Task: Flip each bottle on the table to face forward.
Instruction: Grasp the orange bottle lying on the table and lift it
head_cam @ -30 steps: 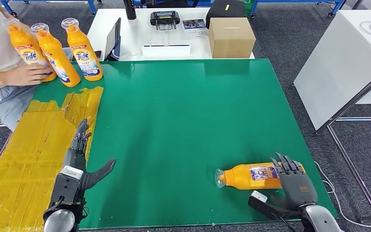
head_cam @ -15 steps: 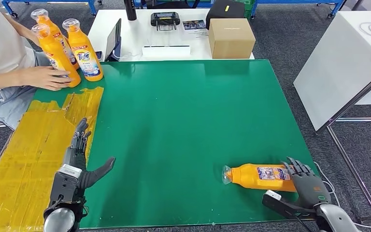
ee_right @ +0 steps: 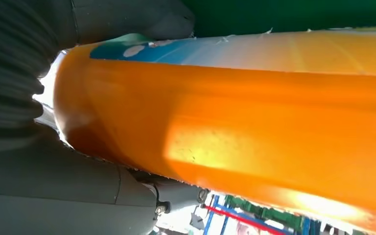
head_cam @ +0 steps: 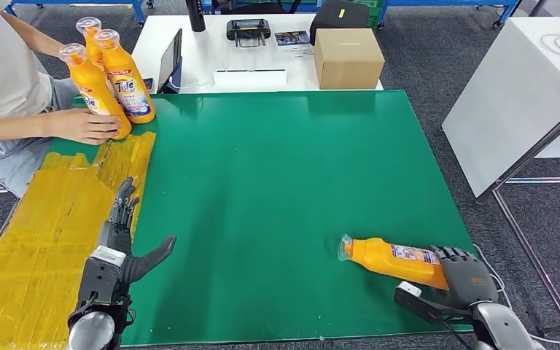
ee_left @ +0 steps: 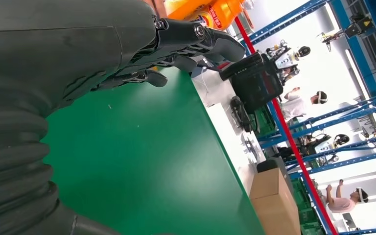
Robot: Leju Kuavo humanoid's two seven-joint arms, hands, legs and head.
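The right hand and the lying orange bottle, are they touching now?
Touching. In the head view the right hand has its fingers wrapped over the base of the lying bottle; the right wrist view shows the bottle pressed against the hand, without gap.

Open green table (head_cam: 262, 189) mid-span; upright bottles (head_cam: 113, 80) (person's hand (head_cam: 84, 125) there) far-left.

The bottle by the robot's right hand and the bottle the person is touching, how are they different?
The bottle by the right hand lies on its side; the person's bottle stands upright. The right hand grips the lying one's base, while a person's hand rests against the standing one's base. Both are orange with clear caps.
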